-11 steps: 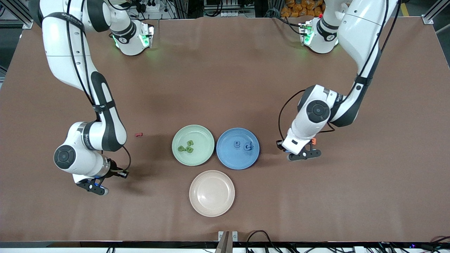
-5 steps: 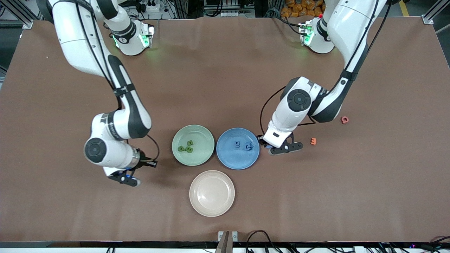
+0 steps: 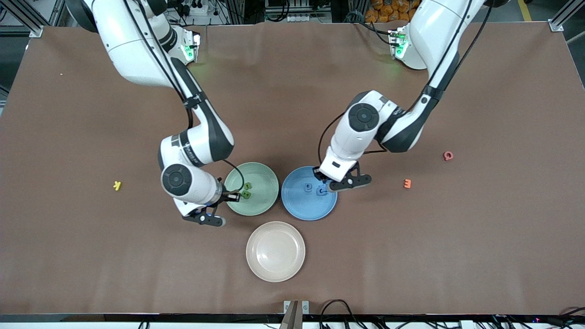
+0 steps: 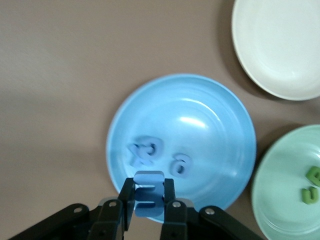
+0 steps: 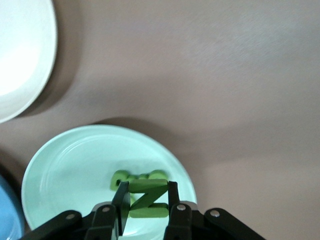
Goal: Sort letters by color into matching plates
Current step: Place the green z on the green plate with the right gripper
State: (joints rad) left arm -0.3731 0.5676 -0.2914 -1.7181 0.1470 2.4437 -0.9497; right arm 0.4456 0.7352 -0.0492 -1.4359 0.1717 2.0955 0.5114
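Your right gripper (image 5: 145, 202) has its fingers clamped on a green letter (image 5: 146, 199) over the green plate (image 3: 265, 176), at its 8 o'clock rim. Move it inward before you release. Your left gripper (image 4: 149, 197) clamps a blue letter (image 4: 149, 194) over the blue plate (image 3: 297, 208), near 2 o'clock; lower it and drop it beside the letters already there.

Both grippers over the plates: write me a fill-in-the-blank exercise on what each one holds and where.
1. The left gripper is shut on a ____ letter over the blue plate.
2. The right gripper holds a green letter over the ____ plate.
3. The cream plate holds ____ letters.
4. The orange letter lies on the ____.

Missing words: blue; green; no; table
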